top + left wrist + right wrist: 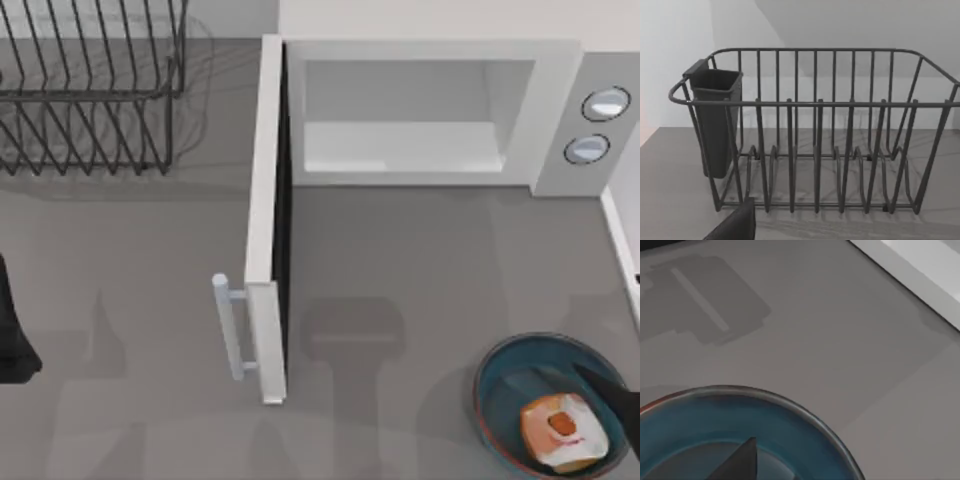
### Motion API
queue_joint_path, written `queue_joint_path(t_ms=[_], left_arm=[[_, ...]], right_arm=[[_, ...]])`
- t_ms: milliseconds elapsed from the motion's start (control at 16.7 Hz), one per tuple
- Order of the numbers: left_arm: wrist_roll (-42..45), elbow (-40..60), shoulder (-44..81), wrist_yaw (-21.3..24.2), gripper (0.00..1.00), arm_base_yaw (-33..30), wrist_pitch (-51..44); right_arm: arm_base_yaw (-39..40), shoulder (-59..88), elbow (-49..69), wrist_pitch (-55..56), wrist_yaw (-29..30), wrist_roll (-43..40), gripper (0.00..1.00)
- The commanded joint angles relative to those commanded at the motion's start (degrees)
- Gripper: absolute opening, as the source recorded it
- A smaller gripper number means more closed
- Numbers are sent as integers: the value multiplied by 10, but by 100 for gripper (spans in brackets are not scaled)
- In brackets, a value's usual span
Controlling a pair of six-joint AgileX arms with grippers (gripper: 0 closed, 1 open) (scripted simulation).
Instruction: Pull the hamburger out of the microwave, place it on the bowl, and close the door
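Hamburger (563, 432) sits inside the bowl (500, 375), right of the door (264, 220). Right tool (612, 388) over the bowl, left tool (735, 225) facing the dish rack (815, 130); grip on both: can't tell. Door stands open off the microwave (560, 90).

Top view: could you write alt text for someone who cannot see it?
A hamburger sits in a blue bowl at the table's lower right. Behind, a white microwave stands with its door swung wide open, and a black wire dish rack stands left.

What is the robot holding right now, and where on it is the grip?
It cannot be told. The hamburger lies in the bowl, with the right gripper just beside it; whether it grips the bun is hidden.
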Motion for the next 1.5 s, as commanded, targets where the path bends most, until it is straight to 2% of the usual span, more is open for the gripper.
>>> queue_joint_path(t_ms=[360,540,660,960,1500], left_arm=[[0,0,0,0,100,0,0],[0,0,0,0,100,0,0],[0,0,0,0,100,0,0],[0,0,0,0,100,0,0],[0,0,0,0,32,0,0]], right_arm=[[-19,-310,-88,24,222,246,100],[-24,-392,-111,27,299,326,100],[-25,-416,-117,26,323,349,100],[-25,-419,-118,26,327,352,100],[-25,-419,-118,26,327,352,100]])
